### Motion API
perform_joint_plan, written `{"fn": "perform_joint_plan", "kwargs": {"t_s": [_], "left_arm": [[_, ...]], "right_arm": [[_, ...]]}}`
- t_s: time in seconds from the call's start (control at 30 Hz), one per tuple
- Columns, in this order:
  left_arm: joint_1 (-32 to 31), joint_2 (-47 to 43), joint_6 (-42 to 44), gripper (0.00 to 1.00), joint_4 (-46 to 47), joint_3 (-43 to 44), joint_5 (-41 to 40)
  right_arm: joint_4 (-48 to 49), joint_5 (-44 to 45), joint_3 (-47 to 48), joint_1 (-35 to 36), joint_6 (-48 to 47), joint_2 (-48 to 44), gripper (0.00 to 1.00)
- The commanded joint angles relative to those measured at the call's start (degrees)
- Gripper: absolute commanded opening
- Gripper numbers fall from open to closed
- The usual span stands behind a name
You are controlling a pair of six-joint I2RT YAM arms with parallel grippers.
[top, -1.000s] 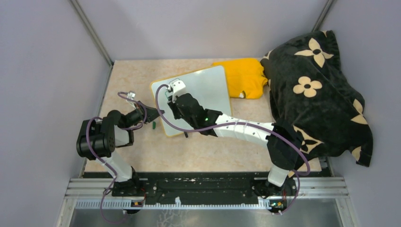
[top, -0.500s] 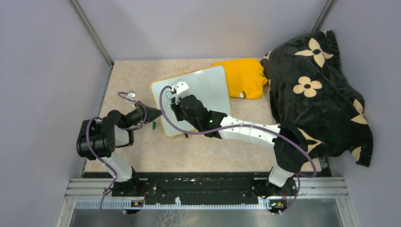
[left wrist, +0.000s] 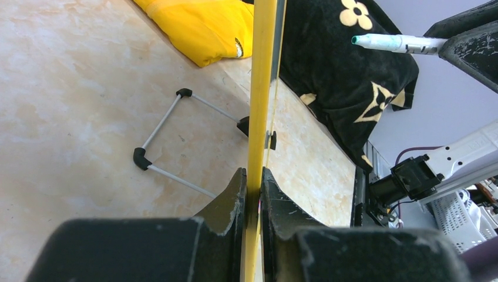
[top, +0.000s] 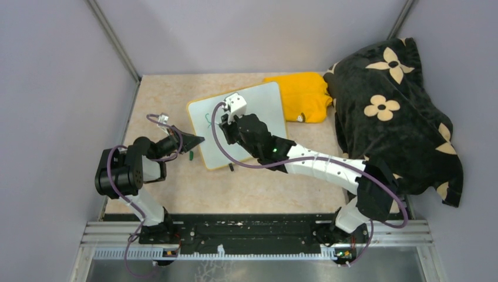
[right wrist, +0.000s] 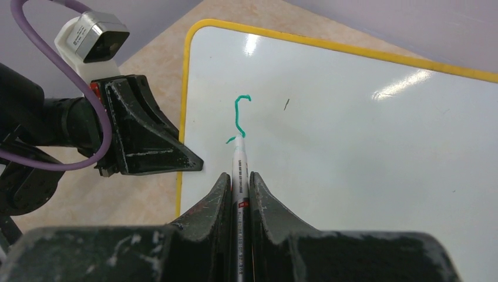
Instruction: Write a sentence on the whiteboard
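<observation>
Judging by the whiteboard (top: 264, 101) mid-table, you're barely started: one green hook (right wrist: 239, 111) down, whole sentence left. Your right gripper (right wrist: 239, 178) clamps the marker (right wrist: 239, 161), left gripper (left wrist: 252, 176) pinches its yellow rim (left wrist: 261, 88).

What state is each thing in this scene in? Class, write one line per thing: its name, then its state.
whiteboard: near-left rim clamped, almost blank.
sentence: barely begun, one green hooked stroke.
marker: uncapped, tip lifted clear of the board.
left fingers: shut on the whiteboard's rim.
right fingers: shut on the marker.
yellow cloth: crumpled beside the whiteboard.
black blanket: heaped at the right.
</observation>
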Motion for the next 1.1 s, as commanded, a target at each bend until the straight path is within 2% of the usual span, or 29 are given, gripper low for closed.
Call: {"fn": "perform_joint_plan", "kwargs": {"t_s": [0.0, 0.47, 1.07], "left_arm": [[-0.2, -1.26, 0.37, 0.0, 8.7, 1.0, -0.1], [-0.36, -1.58, 0.7, 0.0, 8.31, 0.94, -0.1], [-0.49, -1.66, 0.84, 0.0, 8.08, 1.09, -0.01]], "right_arm": [[3.12, 0.73, 3.33, -0.14, -2.7, 1.75, 0.0], [2.34, 1.68, 7.39, -1.45, -2.2, 5.93, 0.0], [0.85, 1.67, 7.39, -2.42, -0.83, 8.05, 0.0]]}}
